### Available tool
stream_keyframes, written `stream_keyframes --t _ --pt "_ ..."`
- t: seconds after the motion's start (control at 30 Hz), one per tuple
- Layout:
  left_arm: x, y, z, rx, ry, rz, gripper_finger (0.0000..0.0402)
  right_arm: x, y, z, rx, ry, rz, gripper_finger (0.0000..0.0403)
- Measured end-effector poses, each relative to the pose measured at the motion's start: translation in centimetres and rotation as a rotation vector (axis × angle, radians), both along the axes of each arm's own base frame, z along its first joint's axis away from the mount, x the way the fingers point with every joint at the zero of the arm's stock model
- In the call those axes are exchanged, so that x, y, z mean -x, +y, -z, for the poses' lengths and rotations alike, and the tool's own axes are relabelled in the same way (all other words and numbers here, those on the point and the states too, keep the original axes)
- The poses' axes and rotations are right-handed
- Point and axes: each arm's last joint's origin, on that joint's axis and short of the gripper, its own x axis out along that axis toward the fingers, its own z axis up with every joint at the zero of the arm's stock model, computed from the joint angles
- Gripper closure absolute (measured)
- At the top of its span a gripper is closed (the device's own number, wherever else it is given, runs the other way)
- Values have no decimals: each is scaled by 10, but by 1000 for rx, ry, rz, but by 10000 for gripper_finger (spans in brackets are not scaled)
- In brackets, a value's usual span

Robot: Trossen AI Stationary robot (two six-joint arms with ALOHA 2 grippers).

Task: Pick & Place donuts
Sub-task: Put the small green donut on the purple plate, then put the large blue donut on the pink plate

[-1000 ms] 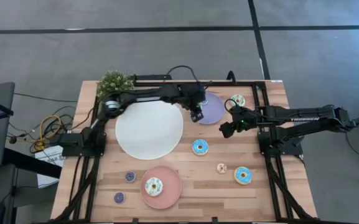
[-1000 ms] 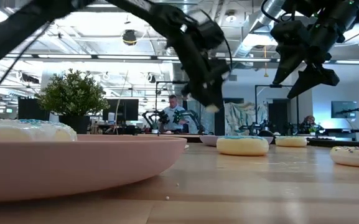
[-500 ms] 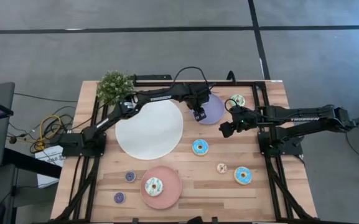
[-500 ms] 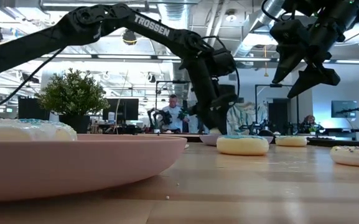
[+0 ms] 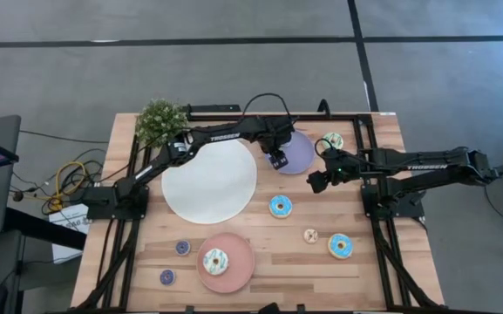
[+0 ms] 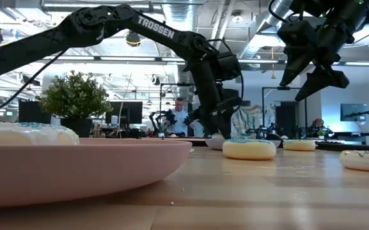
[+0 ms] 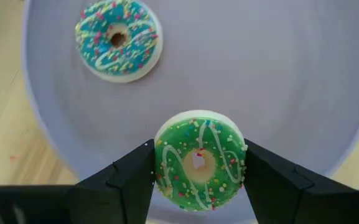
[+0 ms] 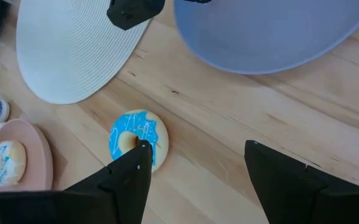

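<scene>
Green donut arrives at the lilac plate

The left hand [image 7: 198, 171], closed on the green donut [image 7: 199, 163], holds it over the lilac plate [image 7: 279, 81]; light and stiff, it grips best across its rim. The right hand [image 8: 195, 165] hangs open.

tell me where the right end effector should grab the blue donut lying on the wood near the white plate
Probably from straight above: the blue donut lies flat on bare table, clear of the white plate. Span the ring's outer rim with the open right end effector, one finger on each side.
</scene>
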Motion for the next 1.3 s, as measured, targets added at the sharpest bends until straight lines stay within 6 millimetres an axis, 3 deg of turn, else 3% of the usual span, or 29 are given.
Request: stream_keyframes --t 0.3,0.47,0.57,0.7,0.83,0.97,1.17,1.3 --pt "1 0 0 26 3 -49 118 0 0 0 1 0 -2 158" --pt "4 -4 -1 72 28 -76 105 0 0 0 4 1 -6 158" --pt "6 -9 -16 84 25 -101 105 0 0 0 34 7 -47 158" --pt "8 -25 -53 72 -30 -78 115 -1 0 -1 78 5 -102 158" --pt "10 -57 -79 44 -46 -5 158 -2 -1 -2 125 -6 -160 158" --pt "8 -92 -92 31 -53 120 237 -5 -1 -4 133 -35 -161 158" --pt "5 -131 -86 34 -15 236 383 -4 0 -3 91 -24 -169 158" --pt "6 -148 -75 31 22 268 391 -2 3 -2 56 -17 -162 158"
